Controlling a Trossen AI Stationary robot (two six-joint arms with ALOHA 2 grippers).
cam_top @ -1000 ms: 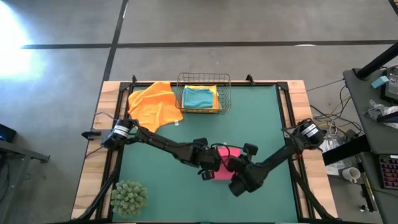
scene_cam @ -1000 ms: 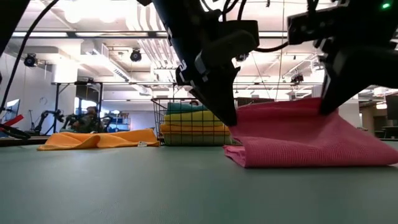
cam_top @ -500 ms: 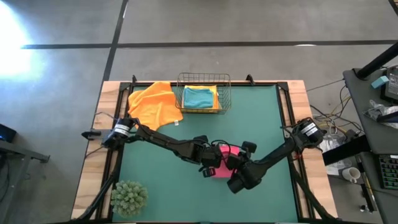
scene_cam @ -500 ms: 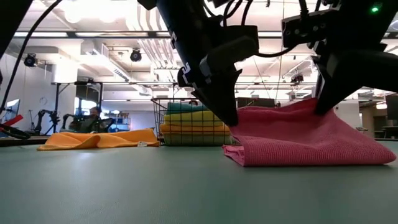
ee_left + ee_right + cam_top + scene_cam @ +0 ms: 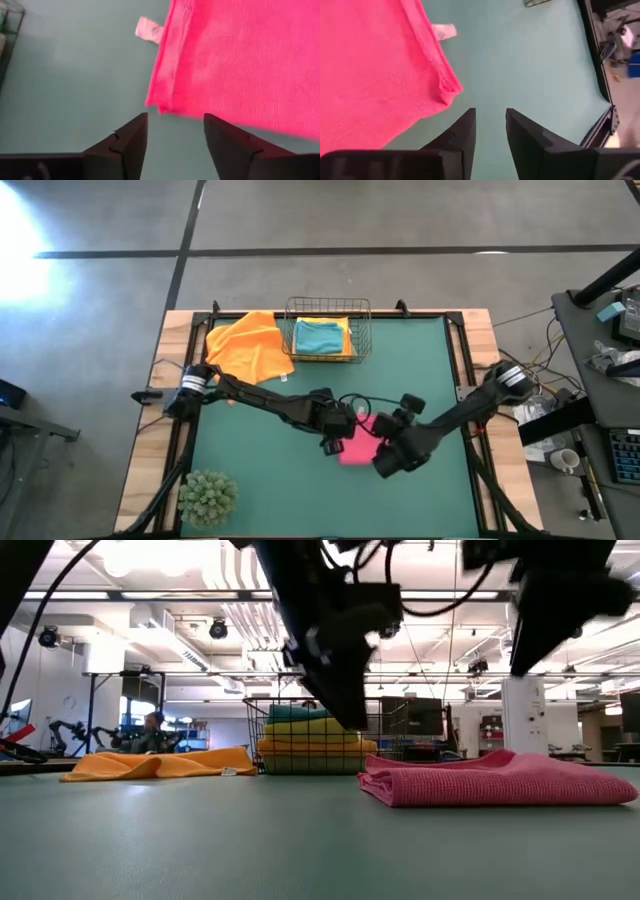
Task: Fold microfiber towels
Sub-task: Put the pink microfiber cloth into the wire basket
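Left gripper (image 5: 175,135): lifted clear above the pink towel's (image 5: 358,442) edge, fingers apart, holding nothing.
Right gripper (image 5: 490,130): raised over the towel's opposite corner, fingers parted by a narrow gap, empty.
Pink towel: folded flat on the green mat (image 5: 420,380), below and between both grippers.
Arms: both reach inward, wrists angled down.

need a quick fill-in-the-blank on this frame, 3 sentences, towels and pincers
1. The towel lying folded on the mat below both pincers is ____.
2. The left pincer and the right pincer both stand ____, holding nothing.
3. The loose orange towel lies beside the wire ____.

Missing words: pink; open; basket
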